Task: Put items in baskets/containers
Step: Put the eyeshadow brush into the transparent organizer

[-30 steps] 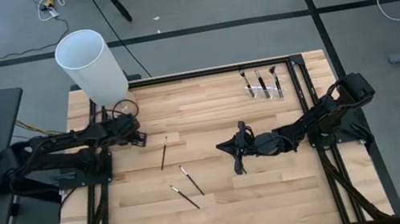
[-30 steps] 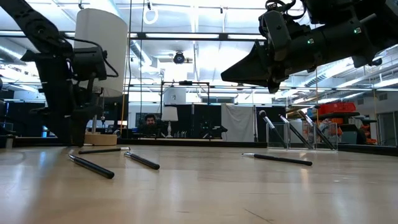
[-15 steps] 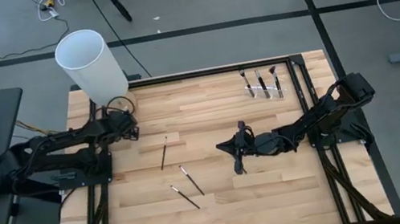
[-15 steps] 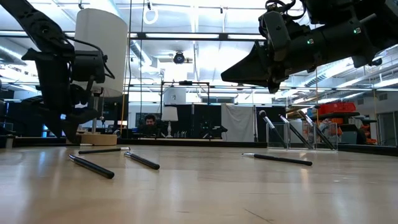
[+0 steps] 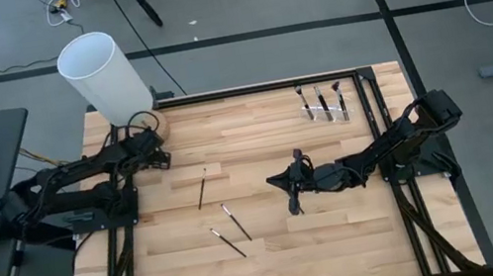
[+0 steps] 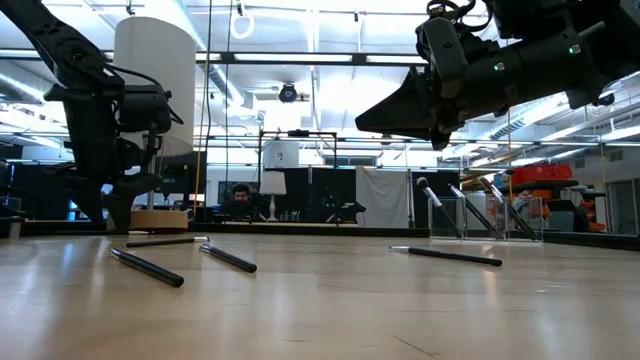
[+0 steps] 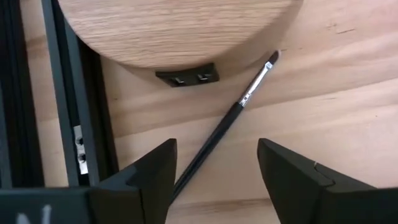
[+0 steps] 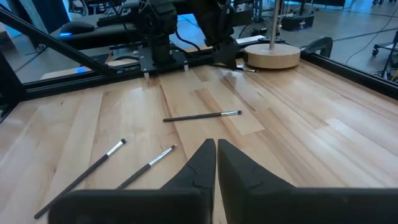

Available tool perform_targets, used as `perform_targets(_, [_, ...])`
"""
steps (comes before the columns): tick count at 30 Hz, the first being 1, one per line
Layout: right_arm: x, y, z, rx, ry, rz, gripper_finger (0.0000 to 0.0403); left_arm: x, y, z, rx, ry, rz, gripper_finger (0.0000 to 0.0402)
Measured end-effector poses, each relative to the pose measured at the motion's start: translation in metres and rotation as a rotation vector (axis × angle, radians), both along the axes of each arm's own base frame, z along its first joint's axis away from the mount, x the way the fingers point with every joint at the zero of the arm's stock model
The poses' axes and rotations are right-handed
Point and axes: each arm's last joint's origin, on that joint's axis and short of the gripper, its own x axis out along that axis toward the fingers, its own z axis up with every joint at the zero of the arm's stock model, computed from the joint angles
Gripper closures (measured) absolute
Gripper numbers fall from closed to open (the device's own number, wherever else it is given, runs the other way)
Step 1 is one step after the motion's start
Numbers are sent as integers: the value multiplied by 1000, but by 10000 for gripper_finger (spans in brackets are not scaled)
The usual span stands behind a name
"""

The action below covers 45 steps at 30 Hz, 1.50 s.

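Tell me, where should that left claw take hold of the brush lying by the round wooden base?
Probably mid-handle, coming straight down. The brush lies flat on the table, its bristle tip almost at the wooden base, and the open left claw already straddles the dark handle from above.

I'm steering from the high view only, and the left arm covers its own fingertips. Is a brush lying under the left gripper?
Observer: Yes. The left wrist view shows a thin, dark-handled makeup brush lying flat between the open fingers of the left gripper.
Operator: Where does its tip point?
Observer: Its bristle tip lies close beside the round wooden base.
Operator: Is the right gripper carrying anything?
Observer: No. The right gripper is shut with nothing between its fingers.
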Motion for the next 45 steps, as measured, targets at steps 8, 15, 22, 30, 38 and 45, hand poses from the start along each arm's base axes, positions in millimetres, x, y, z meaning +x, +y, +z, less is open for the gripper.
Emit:
perform_targets(8, [0, 0, 0, 1, 0, 2, 382, 1, -4, -6, -52, -53, -27, 162])
perform_targets(15, [0, 0, 0, 1, -1, 3, 382, 2, -6, -11, -55, -101, -35, 178])
perform_targets(22, [0, 0, 1, 3, -8, 3, 382, 7, -12, -11, -96, -142, -82, 190])
perform_targets(30, [0, 0, 1, 4, -10, 3, 382, 20, -31, -11, -101, -176, -128, 211])
perform_targets(38, [0, 0, 1, 4, -10, 2, 382, 36, -60, -10, -95, -228, -251, 240])
perform_targets(45, [0, 0, 1, 3, -11, 0, 382, 48, -86, -7, -53, -294, -405, 285])
